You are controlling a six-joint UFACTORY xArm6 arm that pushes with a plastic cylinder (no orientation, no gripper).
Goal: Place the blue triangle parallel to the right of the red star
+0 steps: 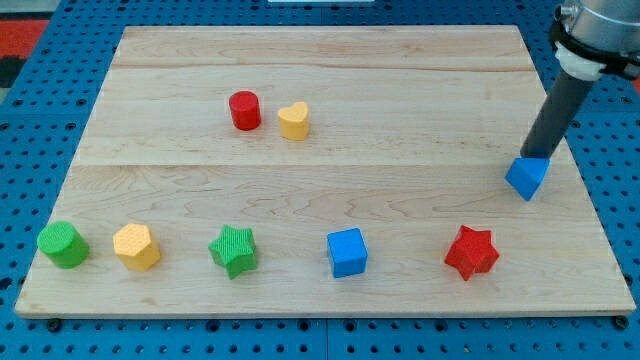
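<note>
The blue triangle (527, 178) lies near the board's right edge. My tip (531, 157) stands right at its upper side, touching or almost touching it. The red star (471, 252) lies lower down, to the lower left of the blue triangle, near the bottom edge.
A blue cube (347, 252), a green star (234, 250), a yellow hexagon-like block (136, 247) and a green cylinder (63, 245) stand in a row along the bottom. A red cylinder (244, 110) and a yellow heart (293, 121) sit at upper middle. The wooden board (320, 60) rests on a blue pegboard.
</note>
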